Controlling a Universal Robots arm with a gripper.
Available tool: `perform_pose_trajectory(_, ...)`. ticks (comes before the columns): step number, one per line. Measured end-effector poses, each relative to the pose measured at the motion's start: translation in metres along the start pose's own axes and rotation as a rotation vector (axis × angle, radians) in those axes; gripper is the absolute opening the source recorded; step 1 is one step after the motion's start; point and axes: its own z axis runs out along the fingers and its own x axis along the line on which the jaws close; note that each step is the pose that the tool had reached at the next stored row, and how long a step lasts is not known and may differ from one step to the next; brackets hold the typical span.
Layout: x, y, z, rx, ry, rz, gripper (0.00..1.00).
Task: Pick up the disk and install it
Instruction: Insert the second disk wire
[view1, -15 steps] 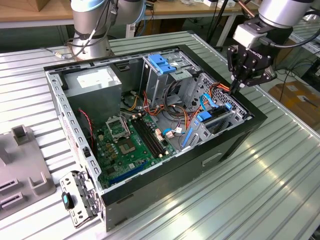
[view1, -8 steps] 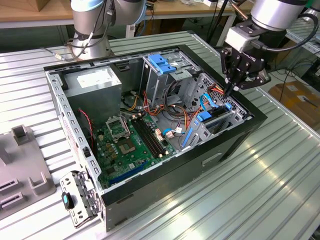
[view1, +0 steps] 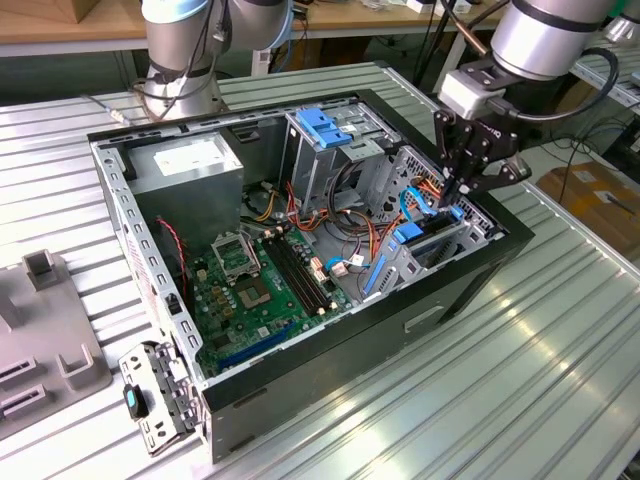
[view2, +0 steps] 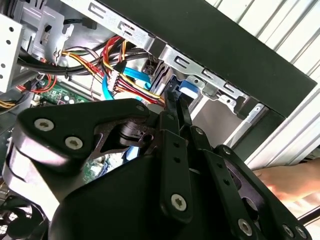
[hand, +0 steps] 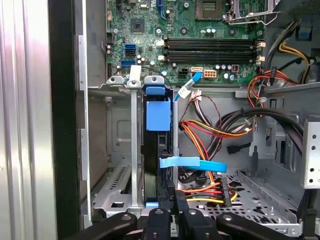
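1. Step in hand, by judgement: installing. Pickup looks done; disk (hand: 159, 150) standing on edge in the drive bay (hand: 117, 160) at the front corner of the open computer case (view1: 150, 250), which lies on the ribbed worktop (view1: 520, 380).
2. Pincer (view1: 455, 195) lowered over that bay, at the case's end toward the exterior view's right. In the first wrist view, pincer (hand: 169, 216) with fingertips drawn close together on the disk's near edge: clenched, seemingly gripping the disk.
3. Looks partway seated: blue carrier end (hand: 159, 116) reaching the bay's far metal rim, near edge at the fingertips.
4. Next move, by judgement: calls for a straight push along the bay's rails, kept square so the carrier does not bind, and kept off the loose blue ribbon cable (hand: 192, 163) lying across the disk and the red-and-yellow wires (hand: 210, 132) just beside.
5. Look of the disk: flat, narrow seen edge-on, dark body, light-blue plastic carrier along its end and sides.
6. Motherboard (hand: 195, 35) lying beyond the bay.
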Motion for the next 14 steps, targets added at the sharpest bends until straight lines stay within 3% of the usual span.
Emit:
perform_pose_trajectory(8,0.0001,0.0019,0.0041,-0.0003,0.0020,0.029,0.16)
perform_pose_trajectory(9,0.0007,0.0026,0.0045,-0.0003,-0.0024,0.030,0.16)
perform_pose_trajectory(10,0.0018,0.0030,0.0046,0.0005,-0.0134,0.030,0.16)
perform_pose_trajectory(11,0.0027,0.0030,0.0048,0.0013,-0.0200,0.027,0.16)
perform_pose_trajectory(14,0.0046,0.0032,0.0054,0.0031,-0.0235,0.011,0.16)
